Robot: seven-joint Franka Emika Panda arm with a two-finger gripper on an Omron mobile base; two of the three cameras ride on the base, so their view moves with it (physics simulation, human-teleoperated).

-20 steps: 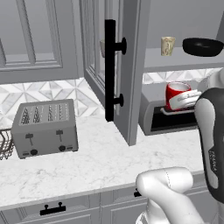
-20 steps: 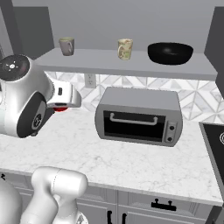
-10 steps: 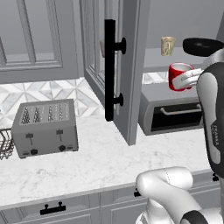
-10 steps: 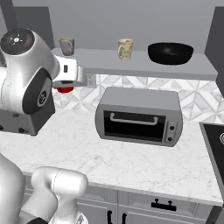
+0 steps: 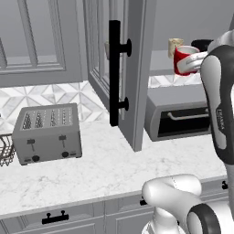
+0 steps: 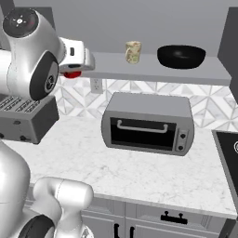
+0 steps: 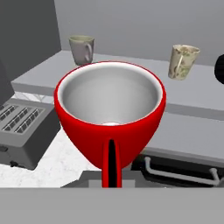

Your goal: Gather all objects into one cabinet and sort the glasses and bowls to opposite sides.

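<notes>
Left base view is showing the big grey cabinet (image 5: 137,68) with its door swung open toward the camera, long black bar handle (image 5: 115,73) running down it, and the open shelf (image 6: 153,69) is what I'm using as the landmark. Below the shelf a grey toaster oven (image 6: 148,123) is sitting on the marble counter (image 6: 139,172), and a silver toaster (image 5: 47,132) is standing way off to the shelf's left on the same counter. On the shelf's right end a wide black bowl (image 6: 181,56) is resting, with the pale yellowish tumbler (image 6: 133,51) just to its left, apart from it. Toward the shelf's left end, in the hand view, a greyish mug (image 7: 82,49) is sitting too. The gripper (image 6: 86,60) is hanging at the shelf's left end at about shelf height, clamped tight on the red mug (image 7: 111,116), which is riding upright off the counter, white inside facing up, handle toward the hand camera.
</notes>
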